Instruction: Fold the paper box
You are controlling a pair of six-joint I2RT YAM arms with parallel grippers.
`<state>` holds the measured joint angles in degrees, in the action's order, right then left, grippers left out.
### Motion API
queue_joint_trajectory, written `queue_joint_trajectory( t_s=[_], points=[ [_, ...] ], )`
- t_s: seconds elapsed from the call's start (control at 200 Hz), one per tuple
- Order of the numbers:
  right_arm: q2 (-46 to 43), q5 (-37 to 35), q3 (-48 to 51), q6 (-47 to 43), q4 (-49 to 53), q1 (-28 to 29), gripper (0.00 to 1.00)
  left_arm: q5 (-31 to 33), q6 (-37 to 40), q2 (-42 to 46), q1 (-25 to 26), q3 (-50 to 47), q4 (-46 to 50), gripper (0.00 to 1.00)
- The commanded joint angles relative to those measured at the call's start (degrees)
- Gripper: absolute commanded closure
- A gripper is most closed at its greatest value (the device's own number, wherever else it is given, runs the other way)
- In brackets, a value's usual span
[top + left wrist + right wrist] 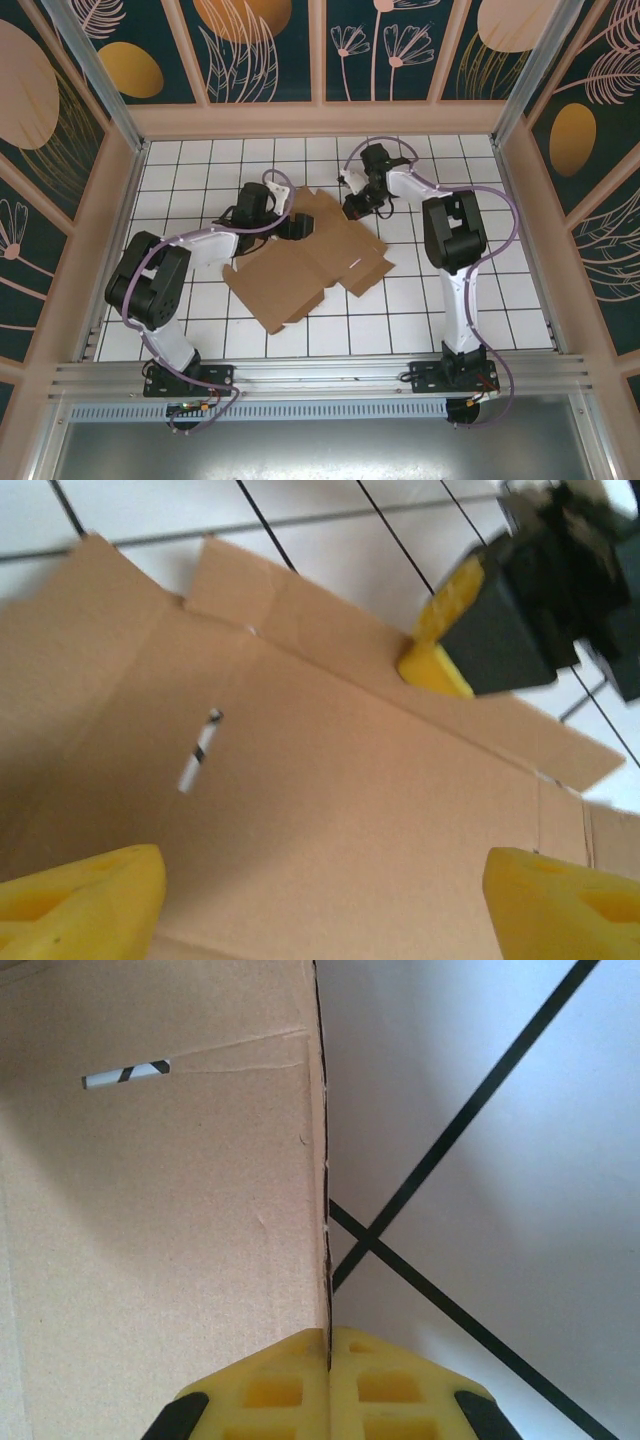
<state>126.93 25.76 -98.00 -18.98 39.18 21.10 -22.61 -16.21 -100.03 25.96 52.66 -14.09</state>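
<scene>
The paper box (300, 270) is a flat brown die-cut cardboard sheet lying on the white tiles between the arms, with its far part lifted. My right gripper (352, 207) is shut on the sheet's far edge. In the right wrist view its yellow fingertips (328, 1345) pinch the thin cardboard edge (170, 1210), which stands upright. My left gripper (292, 226) hovers over the sheet's far left part. Its yellow fingers (80, 905) are spread wide over the bare panel (330, 780), holding nothing. The right gripper (440, 645) shows there, clamped on a flap.
The white tiled floor (480, 300) with black grid lines lies open around the sheet. Patterned walls with wooden frames (320, 120) close in the back and both sides. An aluminium rail (320, 375) runs along the near edge by the arm bases.
</scene>
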Motion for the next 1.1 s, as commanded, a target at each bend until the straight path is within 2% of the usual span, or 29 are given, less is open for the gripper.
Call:
queue_joint_trajectory(
  t_s=[0.0,0.045,0.1,0.24,0.34,0.691,1.096],
  points=[
    [1.1,-0.7,-0.7,-2.2,3.6,-0.6,1.00,-3.2,-1.1,-2.0,0.9,-1.0,1.6,0.33],
    [0.8,-0.7,-0.1,-2.2,3.1,-0.7,1.00,-3.5,-2.5,-2.8,1.5,-1.3,0.7,0.48],
    [0.1,-0.4,1.3,-2.3,1.9,-0.9,0.99,-2.7,-3.7,-3.7,2.1,-1.1,0.6,0.55],
    [-3.0,1.0,6.8,-3.4,-2.3,-1.1,0.74,0.4,-5.5,-5.7,2.6,-0.9,0.3,0.61],
    [-5.5,1.6,11.9,-5.4,-3.9,-2.4,0.66,5.2,-5.8,-6.5,2.5,-1.6,0.2,0.64],
    [-12.8,7.4,23.5,-5.4,-11.4,-4.5,0.62,7.6,-7.3,-9.8,2.5,-2.8,-0.8,0.64],
    [-15.0,8.0,23.5,-2.3,-16.8,-4.4,0.67,8.5,-6.3,-10.2,2.5,-3.1,-0.3,0.65]
  ],
)
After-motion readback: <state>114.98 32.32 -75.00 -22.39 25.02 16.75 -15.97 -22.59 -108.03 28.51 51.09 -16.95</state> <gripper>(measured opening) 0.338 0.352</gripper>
